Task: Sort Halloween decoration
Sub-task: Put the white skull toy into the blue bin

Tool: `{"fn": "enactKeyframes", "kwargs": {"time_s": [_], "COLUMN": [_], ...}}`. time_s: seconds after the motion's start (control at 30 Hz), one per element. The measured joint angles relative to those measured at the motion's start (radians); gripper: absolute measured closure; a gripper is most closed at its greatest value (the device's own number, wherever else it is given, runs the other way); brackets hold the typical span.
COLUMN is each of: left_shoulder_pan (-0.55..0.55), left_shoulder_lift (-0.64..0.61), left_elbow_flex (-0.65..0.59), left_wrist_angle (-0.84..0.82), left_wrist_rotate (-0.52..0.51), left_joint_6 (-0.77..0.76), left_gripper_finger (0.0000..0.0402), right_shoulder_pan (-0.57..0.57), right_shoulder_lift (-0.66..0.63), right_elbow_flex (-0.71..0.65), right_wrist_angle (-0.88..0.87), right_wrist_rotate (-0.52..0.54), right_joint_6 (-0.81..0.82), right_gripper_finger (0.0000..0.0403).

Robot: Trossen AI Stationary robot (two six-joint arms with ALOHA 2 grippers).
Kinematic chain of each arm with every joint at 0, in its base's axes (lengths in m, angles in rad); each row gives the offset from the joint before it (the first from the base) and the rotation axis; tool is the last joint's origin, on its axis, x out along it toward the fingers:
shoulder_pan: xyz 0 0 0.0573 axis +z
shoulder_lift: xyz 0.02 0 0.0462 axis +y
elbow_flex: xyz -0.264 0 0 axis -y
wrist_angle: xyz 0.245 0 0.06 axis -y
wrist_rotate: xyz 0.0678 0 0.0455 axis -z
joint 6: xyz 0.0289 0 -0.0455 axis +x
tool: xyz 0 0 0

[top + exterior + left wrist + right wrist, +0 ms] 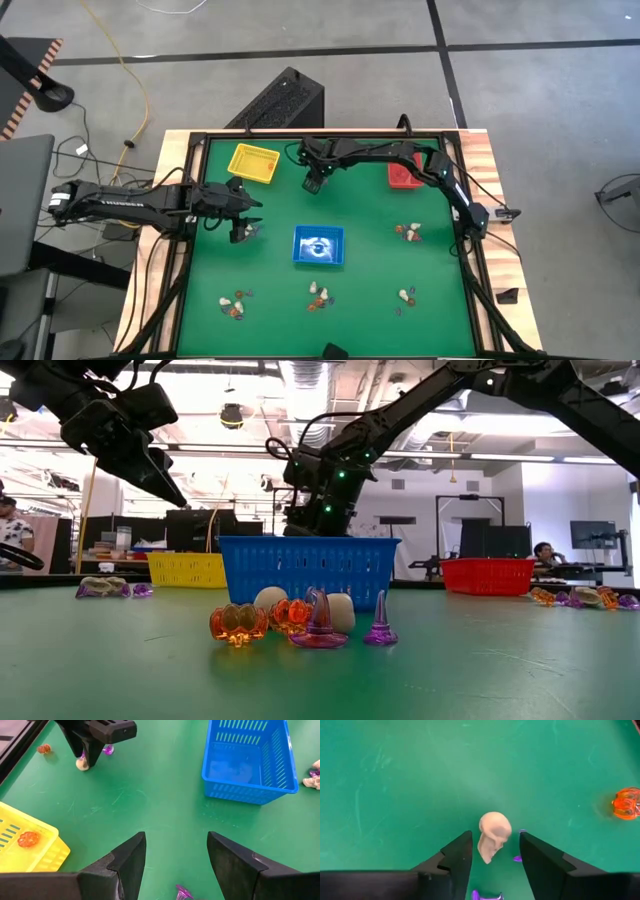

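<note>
Well, on the green mat (150,795) I see the blue basket (247,765), then the yellow tray (45,855). My left gripper (176,855) hangs half open, empty. My right gripper (495,855) straddles a whitish skull (493,840) lying on the mat, jaws apart, not gripping it.

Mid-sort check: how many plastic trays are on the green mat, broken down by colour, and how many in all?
Yellow slotted plastic tray: 1
Blue slotted plastic tray: 1
Red slotted plastic tray: 1, partly hidden under an arm in the high view
Total: 3
</note>
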State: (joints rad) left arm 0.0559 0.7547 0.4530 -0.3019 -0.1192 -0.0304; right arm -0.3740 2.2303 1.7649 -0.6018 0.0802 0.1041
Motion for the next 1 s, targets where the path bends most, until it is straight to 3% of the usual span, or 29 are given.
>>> {"fn": "enactKeyframes", "kwargs": {"time_s": [0.43,0.73,0.87,1.0], "left_shoulder_pan": [0.0,0.0,0.0,0.0], "left_shoulder_lift": [0.0,0.0,0.0,0.0], "left_elbow_flex": [0.0,0.0,0.0,0.0], "left_wrist_angle": [0.0,-0.009,-0.019,-0.03], "left_wrist_rotate": [0.0,0.0,0.0,0.0], "left_joint_6": [-0.007,-0.007,-0.007,-0.007], "left_gripper_finger": [0.02,0.02,0.02,0.02], "right_shoulder_pan": [0.008,0.044,0.073,0.095], "right_shoulder_lift": [0.0,-0.001,-0.01,-0.01], "right_elbow_flex": [0.0,0.0,0.018,0.081], "right_wrist_angle": [-0.045,-0.047,-0.126,-0.217], "right_wrist_rotate": [-0.004,-0.079,-0.145,-0.097], "right_joint_6": [-0.027,-0.106,-0.154,-0.183], "right_gripper_finger": [0.025,0.0284,0.029,0.029]}}
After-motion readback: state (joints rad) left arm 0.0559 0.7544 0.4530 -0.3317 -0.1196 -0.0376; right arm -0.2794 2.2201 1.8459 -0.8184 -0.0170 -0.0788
